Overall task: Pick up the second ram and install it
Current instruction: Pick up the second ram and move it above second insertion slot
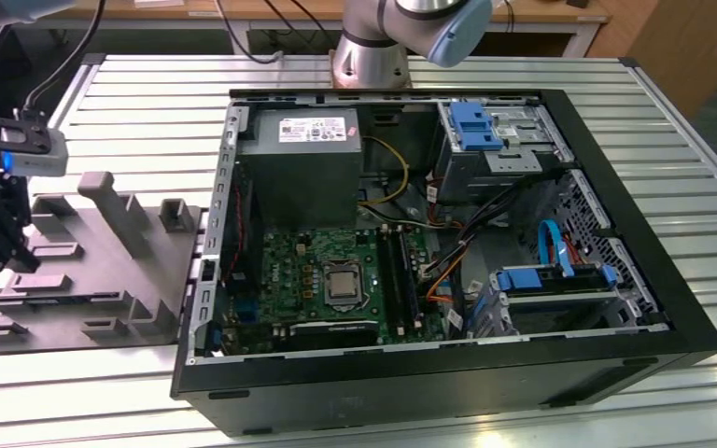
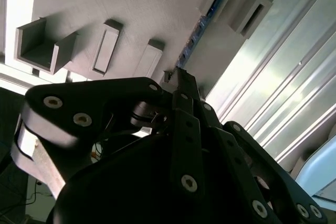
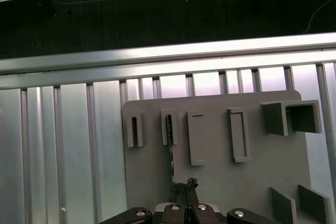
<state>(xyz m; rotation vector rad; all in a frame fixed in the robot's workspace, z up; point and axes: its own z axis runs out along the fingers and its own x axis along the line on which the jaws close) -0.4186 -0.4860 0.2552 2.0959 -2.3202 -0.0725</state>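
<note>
**A:** So how far had it got when you looked over?

**B:** Barely started, I'd say. At the exterior view's left the gripper (image 1: 7,248) hung low over the grey fixture plate (image 1: 128,266). The second ram (image 2: 201,29) sat on edge in its narrow holder on that plate, not lifted. In both wrist views the stick's near end ran right up to the gripper's tip (image 3: 186,184). Clamped on it or just parked against it? Honestly couldn't tell.

**A:** Nothing in the case, then?

**B:** Middle of the frame, the open PC case (image 1: 458,378) lay on the slatted table (image 1: 147,93), well apart from the gripper. I could see the long black memory slots (image 1: 402,271) on the motherboard (image 1: 290,271), but not whether any stick was seated. So by my reckoning the lift, the carry and the install were all left to do.

**A:** Any writing you could read?

**B:** Nope. There was a white label (image 1: 313,129) on the power supply (image 1: 296,182), upper middle, but the print was too small. The blue drive caddy (image 1: 473,126) further right had no text I could see.
</note>
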